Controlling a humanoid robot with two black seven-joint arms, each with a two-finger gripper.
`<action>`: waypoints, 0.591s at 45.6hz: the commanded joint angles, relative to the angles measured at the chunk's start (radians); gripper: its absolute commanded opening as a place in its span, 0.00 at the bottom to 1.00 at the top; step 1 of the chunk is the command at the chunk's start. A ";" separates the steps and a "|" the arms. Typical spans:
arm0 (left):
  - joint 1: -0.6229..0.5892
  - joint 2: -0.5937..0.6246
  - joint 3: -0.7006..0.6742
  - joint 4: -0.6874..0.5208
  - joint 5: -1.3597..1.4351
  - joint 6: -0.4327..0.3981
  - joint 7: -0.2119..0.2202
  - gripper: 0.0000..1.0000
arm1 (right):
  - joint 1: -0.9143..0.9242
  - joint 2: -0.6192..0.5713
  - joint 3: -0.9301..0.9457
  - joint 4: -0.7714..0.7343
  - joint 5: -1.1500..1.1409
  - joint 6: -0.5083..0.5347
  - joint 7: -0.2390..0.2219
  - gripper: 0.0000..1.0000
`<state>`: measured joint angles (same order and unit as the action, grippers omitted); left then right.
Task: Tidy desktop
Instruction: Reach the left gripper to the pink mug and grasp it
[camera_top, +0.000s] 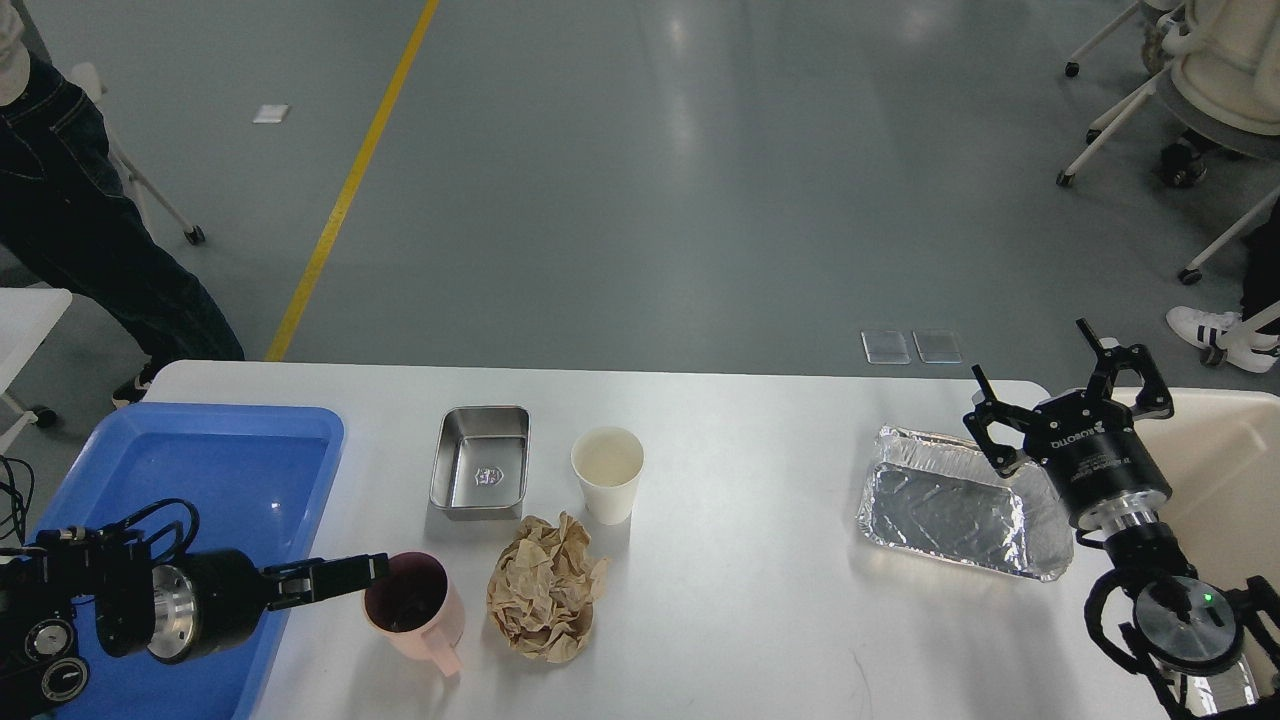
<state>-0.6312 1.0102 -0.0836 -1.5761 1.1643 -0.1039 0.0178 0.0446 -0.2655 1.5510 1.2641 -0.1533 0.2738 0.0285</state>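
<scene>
The white desktop (740, 570) holds a pink mug (412, 606), a crumpled brown paper ball (545, 590), a white paper cup (607, 474), a small steel container (481, 476) and a foil tray (950, 505). My left gripper (358, 573) reaches in low from the left, its tip at the mug's left rim; it is seen edge-on and its fingers cannot be told apart. My right gripper (1034, 362) is open and empty, held above the foil tray's far right corner.
A blue plastic tray (200, 450) sits at the table's left end, under my left arm. A cream-coloured bin (1235, 470) stands off the right end. A person (90, 230) stands at the far left; wheeled chairs are at the far right.
</scene>
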 joint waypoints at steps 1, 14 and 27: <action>-0.035 -0.012 0.036 0.007 0.020 0.004 0.001 0.87 | 0.000 -0.001 0.001 0.000 0.000 0.002 -0.001 1.00; -0.033 -0.070 0.059 0.030 0.072 0.009 0.002 0.82 | -0.006 -0.003 0.004 0.001 0.000 0.002 0.001 1.00; -0.035 -0.070 0.079 0.054 0.113 0.007 0.008 0.63 | -0.011 -0.003 0.011 0.006 0.000 0.004 0.001 1.00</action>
<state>-0.6631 0.9404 -0.0219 -1.5326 1.2651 -0.0957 0.0257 0.0359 -0.2694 1.5604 1.2682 -0.1534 0.2761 0.0291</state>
